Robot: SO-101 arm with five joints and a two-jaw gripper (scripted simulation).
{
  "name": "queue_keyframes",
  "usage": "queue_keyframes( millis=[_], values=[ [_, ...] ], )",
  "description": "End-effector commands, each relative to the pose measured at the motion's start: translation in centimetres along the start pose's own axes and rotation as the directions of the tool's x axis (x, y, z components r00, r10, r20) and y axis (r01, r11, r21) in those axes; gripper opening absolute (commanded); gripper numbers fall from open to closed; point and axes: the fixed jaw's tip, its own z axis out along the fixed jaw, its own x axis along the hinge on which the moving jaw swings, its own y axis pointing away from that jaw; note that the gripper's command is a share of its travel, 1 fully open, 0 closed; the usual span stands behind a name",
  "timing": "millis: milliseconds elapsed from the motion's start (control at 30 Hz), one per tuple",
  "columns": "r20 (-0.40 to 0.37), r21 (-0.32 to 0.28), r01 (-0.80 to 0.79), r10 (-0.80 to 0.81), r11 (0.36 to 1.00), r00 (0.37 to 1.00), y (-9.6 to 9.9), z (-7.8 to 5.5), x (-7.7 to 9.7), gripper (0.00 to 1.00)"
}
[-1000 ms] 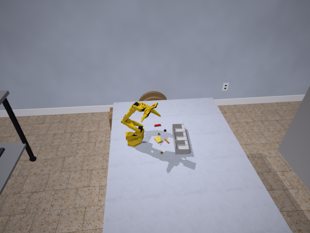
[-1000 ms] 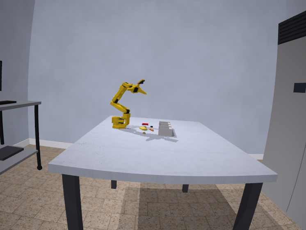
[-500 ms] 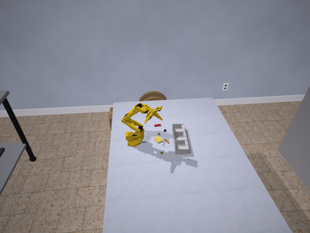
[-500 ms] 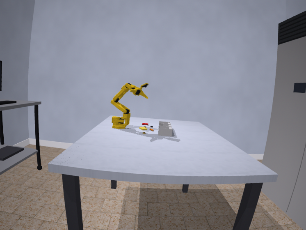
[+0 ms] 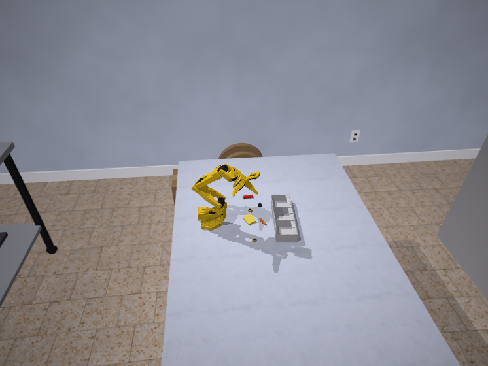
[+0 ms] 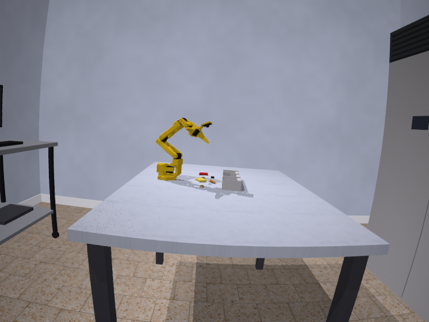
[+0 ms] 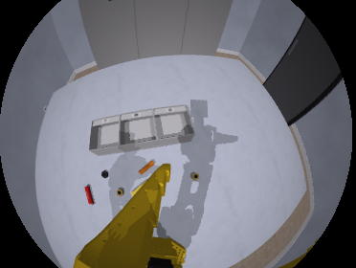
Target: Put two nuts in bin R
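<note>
Top view: hand (image 5: 252, 183) spread wide, holding nothing, raised well above the bench (image 5: 315, 299). Just below the fingertips, a red block (image 5: 247, 196). Slightly beyond it, a black nut (image 5: 260, 204) and a brass nut (image 5: 250, 211), both lying on the bench. Nearer the arm's base, a yellow pad (image 5: 248, 219) with an orange stick (image 5: 262, 221) beside it. Farther off, on the far side of these, a grey three-compartment bin row (image 5: 284, 217); markings unreadable. Another brass nut (image 5: 254, 240) well apart, past the pad.
</note>
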Motion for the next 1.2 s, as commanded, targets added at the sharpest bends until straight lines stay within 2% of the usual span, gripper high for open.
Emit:
queue_keyframes(
  millis=[0, 333, 433, 900, 1167],
  values=[
    [-0.018, -0.006, 0.037, -0.037, 0.999, 0.999, 0.0, 0.4, 0.2, 1.00],
    [-0.091, -0.025, 0.129, -0.130, 0.991, 0.987, 0.1, 1.7, 1.2, 1.00],
    [-0.102, -0.028, 0.117, -0.119, 0.993, 0.988, 0.2, 1.6, 1.5, 1.00],
    [-0.179, -0.073, 0.240, -0.249, 0.968, 0.952, 0.3, 3.0, 2.8, 1.00],
    [-0.211, -0.097, 0.270, -0.285, 0.958, 0.935, 0.4, 3.3, 3.5, 1.00]
  ],
)
